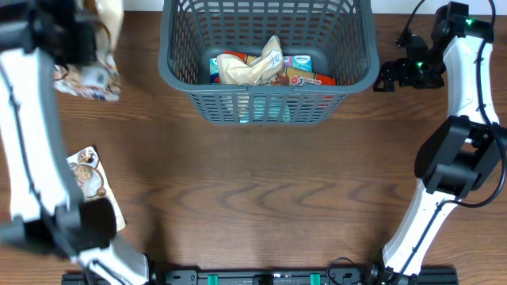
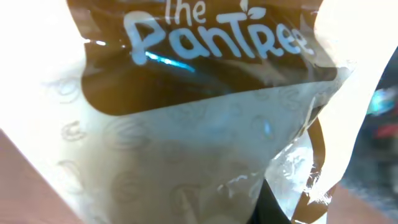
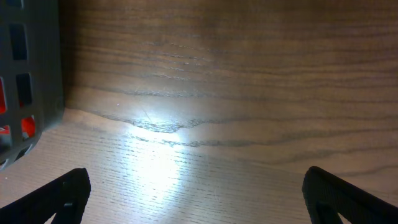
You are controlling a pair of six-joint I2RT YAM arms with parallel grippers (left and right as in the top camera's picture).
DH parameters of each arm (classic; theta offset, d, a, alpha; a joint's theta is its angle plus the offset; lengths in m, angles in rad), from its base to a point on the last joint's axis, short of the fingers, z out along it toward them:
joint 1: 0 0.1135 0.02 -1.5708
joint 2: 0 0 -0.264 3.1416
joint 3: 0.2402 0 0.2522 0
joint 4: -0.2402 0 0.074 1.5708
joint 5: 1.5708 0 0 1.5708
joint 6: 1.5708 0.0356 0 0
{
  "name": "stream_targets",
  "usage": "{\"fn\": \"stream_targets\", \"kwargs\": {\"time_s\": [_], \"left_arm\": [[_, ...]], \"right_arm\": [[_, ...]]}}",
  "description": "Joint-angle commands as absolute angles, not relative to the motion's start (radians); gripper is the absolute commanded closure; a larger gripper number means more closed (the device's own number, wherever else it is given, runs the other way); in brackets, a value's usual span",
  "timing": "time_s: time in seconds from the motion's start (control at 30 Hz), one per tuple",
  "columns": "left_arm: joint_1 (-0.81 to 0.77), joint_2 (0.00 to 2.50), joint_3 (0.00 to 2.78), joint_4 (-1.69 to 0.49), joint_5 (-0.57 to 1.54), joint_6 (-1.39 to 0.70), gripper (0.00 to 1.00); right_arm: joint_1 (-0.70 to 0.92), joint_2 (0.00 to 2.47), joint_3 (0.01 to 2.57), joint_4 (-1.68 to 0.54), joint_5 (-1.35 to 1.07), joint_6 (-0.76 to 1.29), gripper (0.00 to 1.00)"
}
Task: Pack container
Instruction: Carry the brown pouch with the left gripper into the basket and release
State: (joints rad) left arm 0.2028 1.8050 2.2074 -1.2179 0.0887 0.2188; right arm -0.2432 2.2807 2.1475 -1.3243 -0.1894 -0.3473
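Note:
The container [image 1: 178, 67], a dark grey-blue lattice basket, stands at the back middle of the table and holds several snack packets [image 1: 261, 67]. My left gripper [image 1: 89, 43] is up at the far left, well left of the basket, shut on a brown and white "The Pantree" packet [image 1: 111, 16]. That packet [image 2: 205, 124] fills the left wrist view, and only a dark finger tip shows at the bottom. My right gripper [image 1: 388, 77] hovers just right of the basket, open and empty [image 3: 199, 205]. The basket's corner [image 3: 28, 81] shows at the left of the right wrist view.
The held packet [image 1: 89, 81] hangs under the left gripper. A printed packet [image 1: 95, 180] lies at the left front beside the left arm's base. Bare wooden table [image 1: 261, 190] spreads in front of the basket.

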Motion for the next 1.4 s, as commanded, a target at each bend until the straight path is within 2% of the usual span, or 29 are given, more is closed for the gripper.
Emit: {"fn": "stream_targets", "kwargs": {"time_s": [0.0,0.2,0.4,0.57,1.0,1.03,1.07,1.1,1.37], "left_arm": [[0.147,1.71,2.219,-1.169,0.154,0.285,0.94],[-0.077,1.62,2.219,-1.007,0.159,0.476,0.94],[-0.292,1.69,2.219,-0.949,0.339,0.912,0.94],[-0.365,1.793,2.219,-0.944,0.382,1.197,0.94],[-0.37,2.141,2.219,-0.865,0.381,1.199,0.92],[-0.37,2.161,2.219,-0.865,0.381,1.192,0.84],[-0.37,2.172,2.219,-0.869,0.381,1.192,0.67],[-0.37,2.183,2.219,-0.873,0.381,1.192,0.24],[-0.37,2.099,2.219,-0.869,0.331,1.067,0.06]], "right_arm": [[-0.234,2.276,2.143,-1.328,-0.191,-0.352,0.01],[-0.234,2.276,2.143,-1.328,-0.191,-0.352,0.01],[-0.234,2.276,2.143,-1.332,-0.191,-0.352,0.01],[-0.234,2.276,2.143,-1.342,-0.191,-0.352,0.01],[-0.234,2.276,2.143,-1.362,-0.191,-0.352,0.01],[-0.234,2.276,2.143,-1.362,-0.191,-0.352,0.01],[-0.234,2.276,2.143,-1.363,-0.191,-0.352,0.01],[-0.234,2.276,2.143,-1.365,-0.191,-0.352,0.01],[-0.234,2.276,2.143,-1.37,-0.191,-0.352,0.01]]}}
